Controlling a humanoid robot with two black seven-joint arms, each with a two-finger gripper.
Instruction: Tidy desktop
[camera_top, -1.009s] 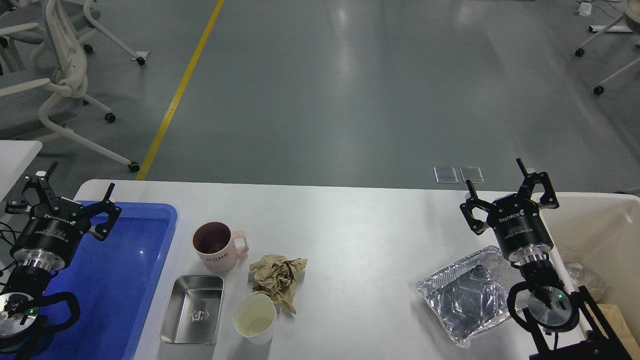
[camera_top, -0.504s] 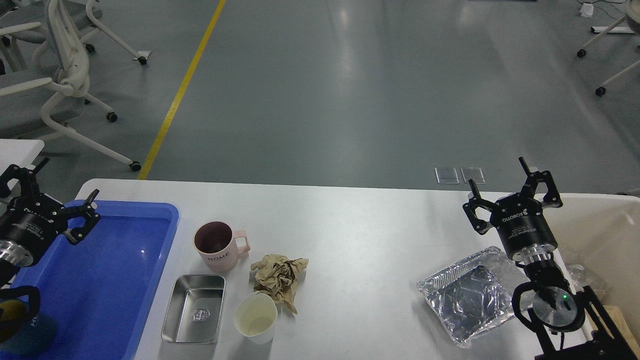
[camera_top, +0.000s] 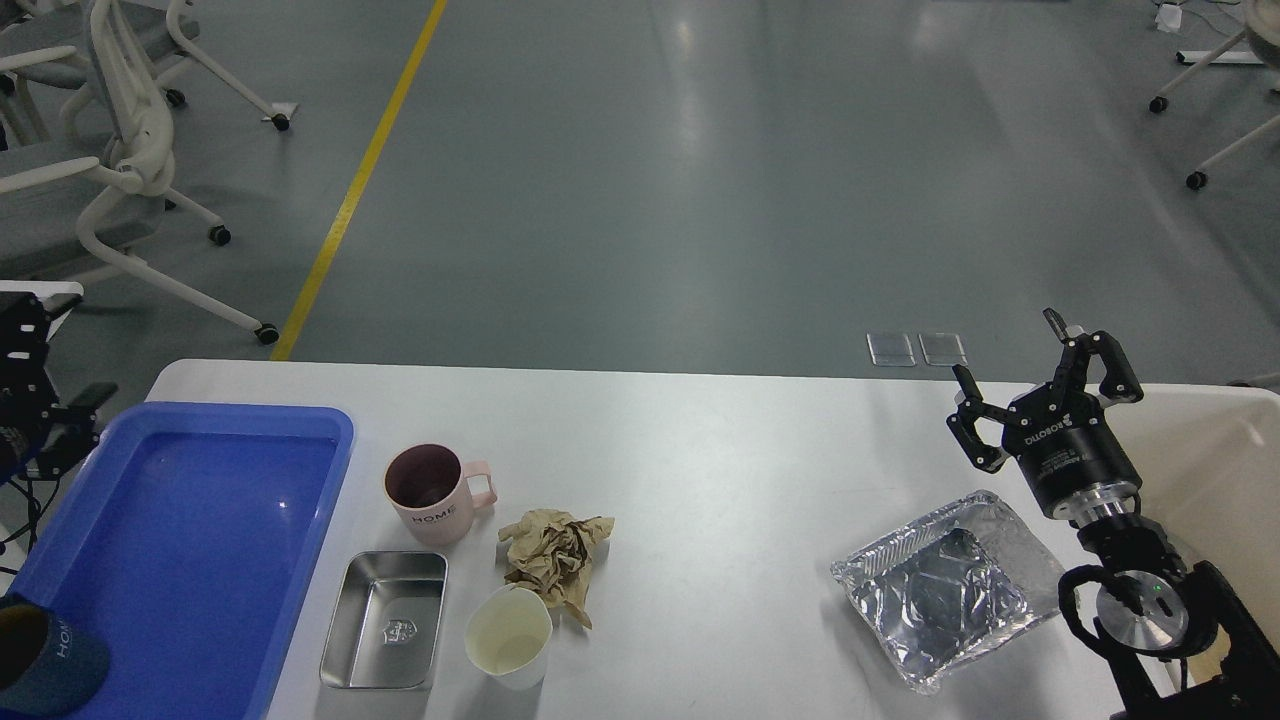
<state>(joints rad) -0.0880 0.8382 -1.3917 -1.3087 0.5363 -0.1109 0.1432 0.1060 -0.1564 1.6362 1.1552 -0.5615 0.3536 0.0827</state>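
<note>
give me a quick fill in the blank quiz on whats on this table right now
1. The word printed on the pink mug is ____.
2. The crumpled brown paper lies just to the ____ of the pink mug.
3. The large tray at the desktop's left end is coloured ____.
4. The right gripper hovers beyond the foil container with its fingers ____.

Missing words: HOME; right; blue; open

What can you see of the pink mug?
The pink mug stands upright on the desktop, just right of the blue tray. Pale pink outside, dark inside, looks ceramic, "HOME" printed on its side, handle pointing right. Looks empty. Steel tray in front, crumpled brown paper to its right; neither touches it. No gripper near.
</note>
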